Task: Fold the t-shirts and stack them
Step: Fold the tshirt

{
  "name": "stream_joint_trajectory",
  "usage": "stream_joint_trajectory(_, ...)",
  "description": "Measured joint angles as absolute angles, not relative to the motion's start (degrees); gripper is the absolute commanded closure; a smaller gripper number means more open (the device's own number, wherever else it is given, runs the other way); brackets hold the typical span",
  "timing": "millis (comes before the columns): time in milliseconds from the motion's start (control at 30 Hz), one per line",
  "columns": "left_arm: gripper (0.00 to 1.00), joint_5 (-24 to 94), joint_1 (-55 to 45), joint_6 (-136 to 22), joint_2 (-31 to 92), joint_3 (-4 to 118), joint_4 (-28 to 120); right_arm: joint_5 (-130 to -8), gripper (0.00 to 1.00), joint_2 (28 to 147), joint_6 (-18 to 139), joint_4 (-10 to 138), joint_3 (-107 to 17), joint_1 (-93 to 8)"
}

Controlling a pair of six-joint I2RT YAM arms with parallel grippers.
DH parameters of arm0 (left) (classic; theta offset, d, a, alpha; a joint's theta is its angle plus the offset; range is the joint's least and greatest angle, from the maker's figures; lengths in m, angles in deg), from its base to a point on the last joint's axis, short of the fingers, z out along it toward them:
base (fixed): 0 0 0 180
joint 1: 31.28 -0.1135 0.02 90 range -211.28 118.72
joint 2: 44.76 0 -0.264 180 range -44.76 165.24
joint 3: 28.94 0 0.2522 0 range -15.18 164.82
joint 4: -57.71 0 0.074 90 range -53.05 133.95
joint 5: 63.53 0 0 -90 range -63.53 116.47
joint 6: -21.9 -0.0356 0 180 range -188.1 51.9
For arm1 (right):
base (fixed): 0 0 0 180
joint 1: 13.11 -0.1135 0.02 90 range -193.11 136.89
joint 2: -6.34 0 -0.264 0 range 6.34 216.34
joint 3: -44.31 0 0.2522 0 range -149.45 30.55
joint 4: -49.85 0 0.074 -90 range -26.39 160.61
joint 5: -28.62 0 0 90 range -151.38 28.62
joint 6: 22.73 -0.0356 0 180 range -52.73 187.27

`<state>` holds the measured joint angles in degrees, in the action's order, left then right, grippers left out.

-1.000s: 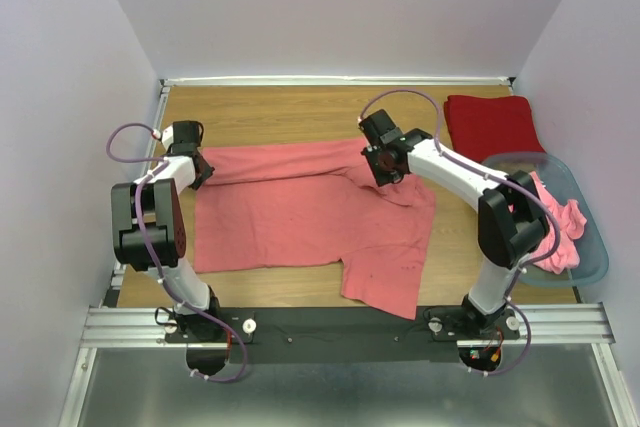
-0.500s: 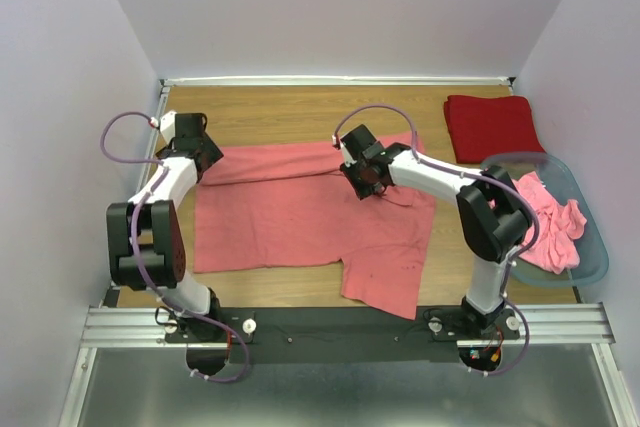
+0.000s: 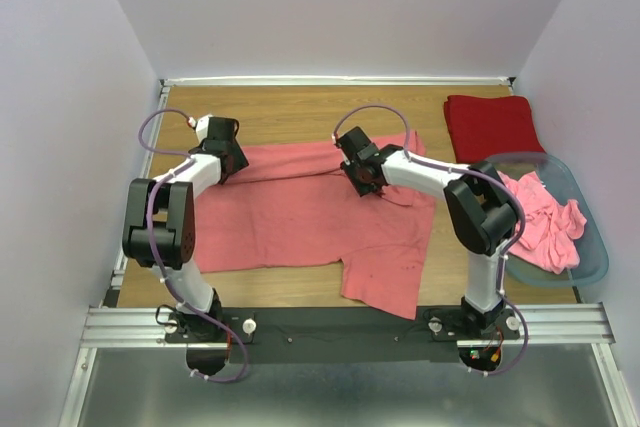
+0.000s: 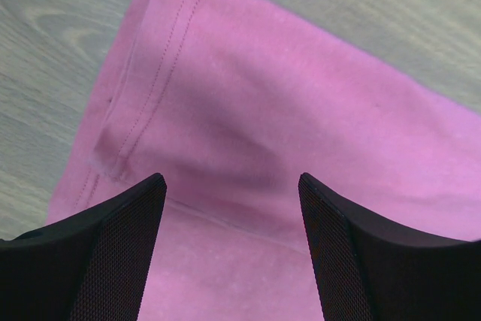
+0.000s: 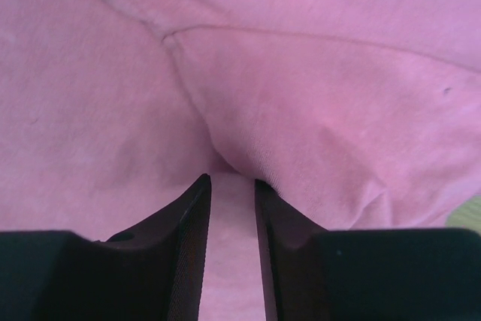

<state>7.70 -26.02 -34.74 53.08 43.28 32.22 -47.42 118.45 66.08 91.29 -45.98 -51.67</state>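
Found spread salmon-pink t-shirt (image 3: 300, 217) lying across the middle of the wooden surface (image 3: 300, 112), mostly flat, with its far edge folded over toward the near side and one sleeve hanging toward the near right. Located left fingers (image 3: 232, 159) over the far left corner of that shirt, above the stitched hem of the folded-over strip. Recorded them as spread wide, with nothing between them and cloth visible below the gap. Located right fingers (image 3: 365, 177) on the far portion of the same shirt, right of its centre. Recorded them as parted only narrowly, with a pucker of pink cloth rising toward the gap at the tips and creases running outward from it. Cannot tell whether that cloth is actually pinched or merely touched. Noted deep red t-shirt (image 3: 492, 125), folded into a neat rectangle, beyond the far right corner of the spread shirt and apart from it. Noted oval grey-blue basket (image 3: 592, 265) directly right of the spread shirt, near it but not touching. Confirmed crumpled pink t-shirts (image 3: 548, 222) inside that basket, heaped loosely and unfolded.
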Motion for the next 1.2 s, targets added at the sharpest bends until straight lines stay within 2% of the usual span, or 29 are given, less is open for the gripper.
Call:
stream_joint_trajectory(200,0.21,7.8,-26.0,-35.7,55.2,43.8,32.0,-44.1,0.56,119.2,67.6,90.3,-47.9,-51.7)
stream_joint_trajectory(567,0.2,8.0,-26.0,-36.4,55.2,44.2,32.1,-42.1,0.58,122.2,69.9,89.6,-49.7,-50.5)
stream_joint_trajectory(667,0.2,8.1,-26.0,-36.6,55.2,44.2,32.0,-40.9,0.64,122.3,70.3,89.1,-49.7,-50.5)
stream_joint_trajectory(933,0.21,8.1,-26.0,-36.9,55.4,44.3,32.0,-39.8,0.93,122.8,71.2,88.9,-49.7,-50.2)
stream_joint_trajectory(1033,0.21,8.1,-26.0,-36.9,55.4,44.3,32.0,-39.8,0.99,122.7,71.3,88.8,-49.7,-50.2)
stream_joint_trajectory(1200,0.21,8.1,-26.0,-37.0,55.4,44.3,32.0,-42.3,0.99,120.9,71.3,89.9,-48.9,-50.1)
